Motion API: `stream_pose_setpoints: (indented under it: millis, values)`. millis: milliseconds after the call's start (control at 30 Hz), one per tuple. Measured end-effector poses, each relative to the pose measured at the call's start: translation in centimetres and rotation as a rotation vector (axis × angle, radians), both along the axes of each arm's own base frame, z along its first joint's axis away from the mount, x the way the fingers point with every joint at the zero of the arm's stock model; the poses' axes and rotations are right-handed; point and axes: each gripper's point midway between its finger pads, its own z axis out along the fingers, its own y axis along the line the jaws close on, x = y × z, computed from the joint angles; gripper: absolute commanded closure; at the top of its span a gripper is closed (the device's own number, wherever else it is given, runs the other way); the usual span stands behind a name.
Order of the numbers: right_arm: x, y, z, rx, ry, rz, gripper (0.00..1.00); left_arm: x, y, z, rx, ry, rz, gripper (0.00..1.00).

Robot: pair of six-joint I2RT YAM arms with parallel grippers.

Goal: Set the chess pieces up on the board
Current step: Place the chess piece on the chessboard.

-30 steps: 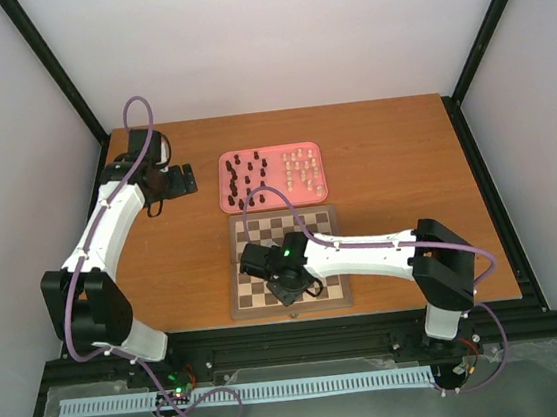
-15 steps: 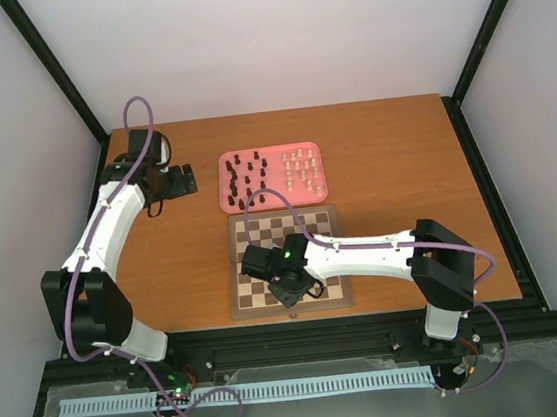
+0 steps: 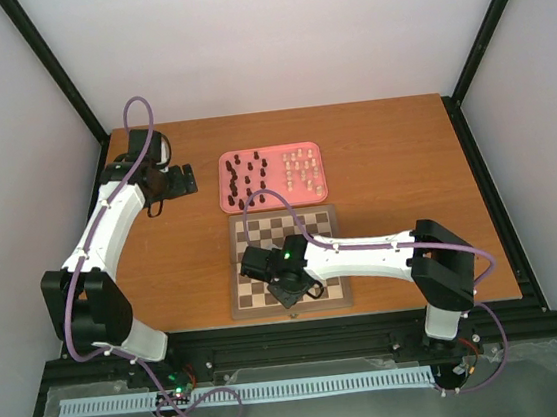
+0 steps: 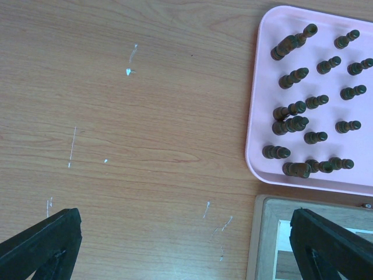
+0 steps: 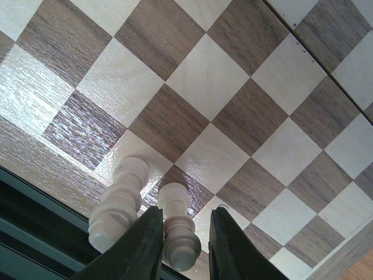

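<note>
The board (image 3: 261, 233) lies at the table's near middle. My right gripper (image 3: 292, 298) hangs over its near edge. In the right wrist view the gripper (image 5: 183, 233) is open around an upright cream piece (image 5: 175, 224) on a dark square. The left finger touches the piece and a gap shows on the right. A second cream piece (image 5: 119, 198) stands just left of it. My left gripper (image 3: 187, 179) is wide open and empty over bare table (image 4: 186, 251), left of the pink tray (image 4: 256, 116) holding several dark pieces (image 4: 297, 123).
The pink tray (image 3: 223, 185) sits just behind the board, with dark pieces (image 3: 245, 177) on its left half and cream pieces (image 3: 302, 169) on its right half. A board corner (image 4: 262, 233) shows in the left wrist view. Black frame posts stand at the table's back corners.
My right gripper has opened slightly. The left arm has not moved.
</note>
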Motion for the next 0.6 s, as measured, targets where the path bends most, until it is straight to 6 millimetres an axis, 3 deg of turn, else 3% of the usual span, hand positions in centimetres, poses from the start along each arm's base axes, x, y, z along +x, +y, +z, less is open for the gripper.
stream_pose_setpoints:
  millis: [600]
  values:
    - [0.09, -0.57, 0.01, -0.028, -0.01, 0.009, 0.81, 0.01, 0.0, 0.0, 0.0, 0.0, 0.0, 0.0]
